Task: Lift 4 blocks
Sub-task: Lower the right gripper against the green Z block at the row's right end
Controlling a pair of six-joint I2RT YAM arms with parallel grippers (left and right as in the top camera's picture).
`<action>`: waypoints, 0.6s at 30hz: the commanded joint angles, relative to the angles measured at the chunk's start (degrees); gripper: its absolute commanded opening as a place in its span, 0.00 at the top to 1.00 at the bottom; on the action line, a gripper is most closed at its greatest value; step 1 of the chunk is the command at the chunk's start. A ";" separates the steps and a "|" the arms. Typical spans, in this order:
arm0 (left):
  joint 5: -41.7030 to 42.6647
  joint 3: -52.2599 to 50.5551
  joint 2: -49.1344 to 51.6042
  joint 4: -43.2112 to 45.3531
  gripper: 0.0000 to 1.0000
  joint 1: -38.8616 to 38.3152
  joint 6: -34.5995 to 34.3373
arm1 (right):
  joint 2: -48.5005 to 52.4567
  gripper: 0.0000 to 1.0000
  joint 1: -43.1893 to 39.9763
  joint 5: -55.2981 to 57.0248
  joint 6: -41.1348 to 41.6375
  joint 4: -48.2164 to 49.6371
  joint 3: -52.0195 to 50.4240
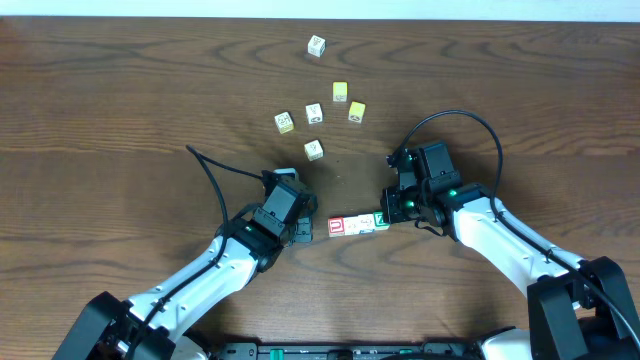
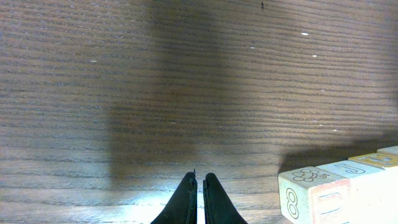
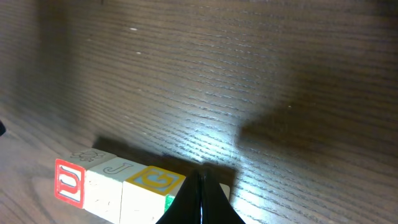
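**Four blocks lined up, lift not yet begun**

Finding: the four blocks (image 1: 358, 223) lie end to end in one short row on the worktop (image 1: 120, 100), in the gap between the two arms. The red-faced block is at the left arm's end and the green-faced block at the right arm's end. Both wrist views show the row sitting flat on the wood, with no daylight under it.

Left gripper (image 2: 199, 190): clenched on nothing. It is low over the worktop, with the row off to one side and clearly apart from it.

Right gripper (image 3: 201, 190): also clenched and empty. Its tip is just beside the green end of the row. Whether it touches cannot be told.

Other items: six loose cubes (image 1: 314, 113) lie scattered farther back, well apart from the row.

Assessment: the lining-up looks done. What remains, in my judgement, is everything else: bringing the left gripper to the red end, pressing the row from both ends and raising it. None of the lift is done.
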 commanded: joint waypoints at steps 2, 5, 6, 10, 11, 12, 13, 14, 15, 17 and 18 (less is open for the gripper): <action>-0.04 -0.68 -0.83 0.07 0.93 0.39 -0.55 | 0.72 0.99 0.42 0.37 0.72 0.33 0.76; -0.04 -0.68 -0.83 0.07 0.93 0.39 -0.52 | 0.72 0.99 0.42 0.37 0.72 0.15 0.76; -0.04 -0.68 -0.83 0.07 0.93 0.39 -0.52 | 0.72 0.99 0.44 0.37 0.72 0.09 0.76; -0.07 -0.68 -0.83 0.07 0.93 0.39 -0.52 | 0.72 0.99 0.55 0.37 0.74 -0.24 0.74; -0.04 -0.68 -0.83 0.07 0.93 0.39 -0.52 | 0.72 0.99 0.55 0.37 0.74 -0.28 0.74; -0.04 -0.68 -0.83 0.07 0.93 0.39 -0.52 | 0.72 0.99 0.55 0.37 0.76 -0.31 0.74; -0.07 -0.68 -0.83 0.07 0.93 0.39 -0.52 | 0.72 0.99 0.55 0.37 0.76 -0.35 0.74; -0.04 -0.68 -0.83 0.07 0.93 0.39 -0.52 | 0.72 0.99 0.55 0.37 0.74 -0.50 0.74; -0.07 -0.68 -0.83 0.04 0.93 0.39 -0.52 | 0.72 0.99 0.55 0.37 0.74 -0.59 0.74; -0.07 -0.68 -0.83 -0.11 0.93 0.39 -0.52 | 0.72 0.99 0.55 0.39 0.76 -1.01 0.74; -0.07 -0.68 -0.83 -0.15 0.93 0.39 -0.52 | 0.72 0.99 0.55 0.39 0.76 -1.20 0.74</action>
